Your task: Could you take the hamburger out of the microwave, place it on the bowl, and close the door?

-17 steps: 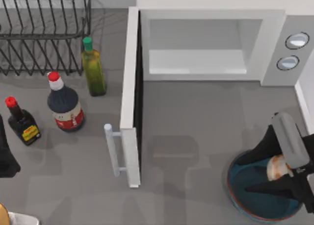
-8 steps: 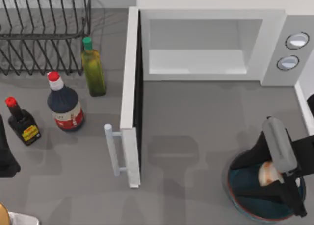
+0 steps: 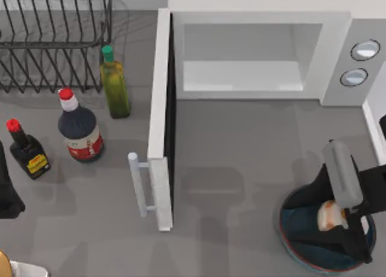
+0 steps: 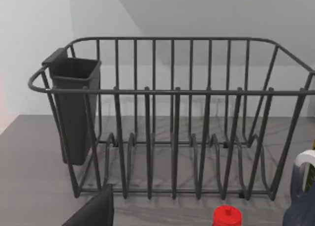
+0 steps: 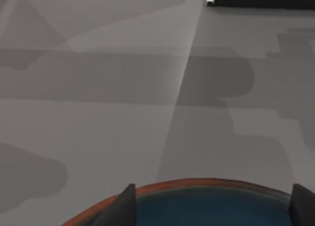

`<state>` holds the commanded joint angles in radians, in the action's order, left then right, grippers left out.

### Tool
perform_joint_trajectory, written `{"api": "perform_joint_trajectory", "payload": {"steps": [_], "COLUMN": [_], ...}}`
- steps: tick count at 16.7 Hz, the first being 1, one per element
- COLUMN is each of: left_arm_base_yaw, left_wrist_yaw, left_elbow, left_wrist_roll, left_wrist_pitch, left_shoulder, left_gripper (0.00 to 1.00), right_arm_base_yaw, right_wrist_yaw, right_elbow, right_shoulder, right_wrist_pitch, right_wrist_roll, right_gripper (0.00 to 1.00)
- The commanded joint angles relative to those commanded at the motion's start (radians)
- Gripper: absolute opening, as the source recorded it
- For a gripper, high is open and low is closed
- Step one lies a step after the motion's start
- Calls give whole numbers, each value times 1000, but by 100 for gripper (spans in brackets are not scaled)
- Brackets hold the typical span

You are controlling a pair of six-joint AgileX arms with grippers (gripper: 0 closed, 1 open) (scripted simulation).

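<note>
Right hand: low over the bowl, fingers clamped on the hamburger, which sits inside the rim.

Risk: release off-centre, hamburger rolls out.

Door: open, well away from the hand; a careless swing could clip the olive bottle.

Left hand: parked; state unclear.

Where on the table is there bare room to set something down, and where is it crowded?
Free: the grey stretch in front of the microwave, between its open door and the bowl. The white cavity floor is bare too.

Crowded: left of the door, three bottles stand before the wire dish rack. The right tool hangs over the bowl, with the hamburger.
</note>
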<state>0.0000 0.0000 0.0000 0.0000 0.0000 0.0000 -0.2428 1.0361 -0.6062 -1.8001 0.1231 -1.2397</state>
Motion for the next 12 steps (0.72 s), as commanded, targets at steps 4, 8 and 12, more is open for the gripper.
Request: {"api": "perform_joint_trajectory", "payload": {"steps": [4, 8, 12], "left_arm_base_yaw": [0, 0, 0], "left_wrist_yaw": [0, 0, 0], "left_elbow": [0, 0, 0], "left_wrist_roll": [0, 0, 0], "left_wrist_pitch": [0, 0, 0], "left_shoulder": [0, 0, 0], "left_gripper": [100, 100, 100], "right_arm_base_yaw": [0, 0, 0], "right_wrist_yaw": [0, 0, 0], "right_elbow": [0, 0, 0], "right_shoulder": [0, 0, 0], "right_wrist_pitch": [0, 0, 0], "right_wrist_roll": [0, 0, 0], "right_gripper": [23, 53, 83]}}
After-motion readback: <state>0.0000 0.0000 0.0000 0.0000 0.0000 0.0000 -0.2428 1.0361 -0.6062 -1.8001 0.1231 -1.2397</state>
